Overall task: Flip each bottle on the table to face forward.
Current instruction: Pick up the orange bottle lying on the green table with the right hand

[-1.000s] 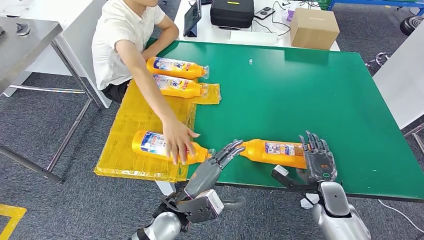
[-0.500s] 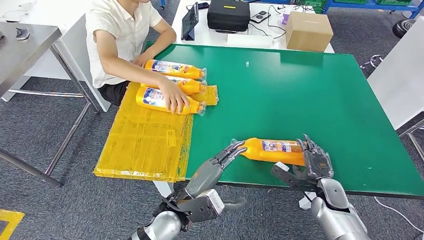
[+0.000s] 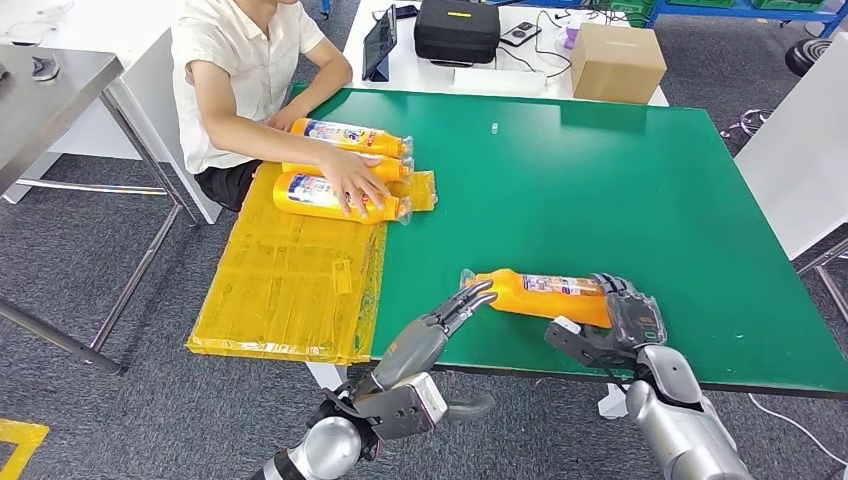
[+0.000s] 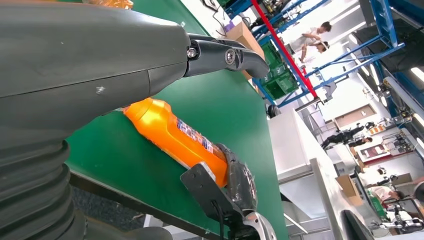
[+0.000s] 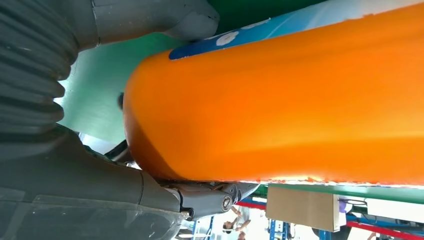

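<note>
With bottle (image 3: 545,294) lying near table's (image 3: 620,180) front edge, long axis across, cap toward left hand (image 3: 452,314): base end wrapped by right hand (image 3: 620,322), the nearer; left fingers open well above neck, holding nothing.

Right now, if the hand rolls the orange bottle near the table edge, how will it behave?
The orange bottle lies on its side, so it probably turns easily. It looks like smooth plastic, perhaps slippery in the right hand. It seems full, so likely rather heavy.

right hand (image 3: 628,322) gripping, left hand (image 3: 452,312) extended, fingers apart
</note>
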Controlling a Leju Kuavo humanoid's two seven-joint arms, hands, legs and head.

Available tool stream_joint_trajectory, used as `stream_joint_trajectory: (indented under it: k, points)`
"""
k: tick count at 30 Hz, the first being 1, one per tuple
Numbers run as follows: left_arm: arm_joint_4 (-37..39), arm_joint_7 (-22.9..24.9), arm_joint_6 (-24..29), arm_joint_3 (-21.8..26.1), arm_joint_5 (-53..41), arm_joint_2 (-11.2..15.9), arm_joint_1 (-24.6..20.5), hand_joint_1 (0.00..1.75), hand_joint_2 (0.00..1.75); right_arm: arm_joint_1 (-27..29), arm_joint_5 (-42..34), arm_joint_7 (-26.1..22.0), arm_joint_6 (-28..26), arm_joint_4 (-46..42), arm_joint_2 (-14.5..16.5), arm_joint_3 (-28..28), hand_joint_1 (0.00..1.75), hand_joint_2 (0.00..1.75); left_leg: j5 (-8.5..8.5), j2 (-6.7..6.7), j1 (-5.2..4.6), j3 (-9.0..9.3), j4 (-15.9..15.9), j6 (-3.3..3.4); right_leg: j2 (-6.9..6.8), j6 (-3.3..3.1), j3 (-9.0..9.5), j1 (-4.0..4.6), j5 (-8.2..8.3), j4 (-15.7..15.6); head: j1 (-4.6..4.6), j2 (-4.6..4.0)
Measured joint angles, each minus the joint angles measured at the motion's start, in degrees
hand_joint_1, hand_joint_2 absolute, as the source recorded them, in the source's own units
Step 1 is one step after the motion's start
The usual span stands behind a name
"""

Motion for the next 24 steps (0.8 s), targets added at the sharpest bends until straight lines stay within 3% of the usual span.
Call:
stream_joint_trajectory:
  k: [10,16,20,24]
  points:
    - [0.16,-2.19,1.07,0.01,1.67,-0.32,-0.40,0.00,1.75,-0.05,-1.73,-2.31,-2.90,0.74,0.42,0.60,1.75,1.75,0.00,-0.01,-0.01,-0.06,0.00,0.00,0.00,0.00,0.00,0.00,0.00,0.00,0.01,0.00]
    - [0.28,-9.32,3.49,0.04,8.92,-0.78,1.85,0.00,1.75,2.81,-17.84,-11.26,-5.34,-0.94,3.68,-2.87,1.75,1.75,-0.01,-0.01,0.00,-0.20,0.00,-0.01,0.00,0.04,-0.08,0.01,-0.04,0.02,-0.01,0.00]
    - [0.77,-12.40,0.63,0.47,18.92,0.16,6.21,0.00,1.75,7.26,-24.91,-12.03,-7.36,-7.00,6.12,-6.30,1.75,1.75,0.00,-0.28,0.03,-0.49,0.00,-0.02,-0.14,0.13,-0.24,0.01,-0.16,0.04,-0.02,0.00]
    - [0.84,-13.70,0.08,1.37,22.66,1.55,8.85,0.00,1.75,11.02,-26.68,-11.66,-7.55,-13.09,7.41,-8.87,1.75,1.75,0.00,-0.43,0.03,-0.81,-0.01,-0.01,-0.26,0.11,-0.49,0.00,-0.18,0.06,-0.02,0.00]
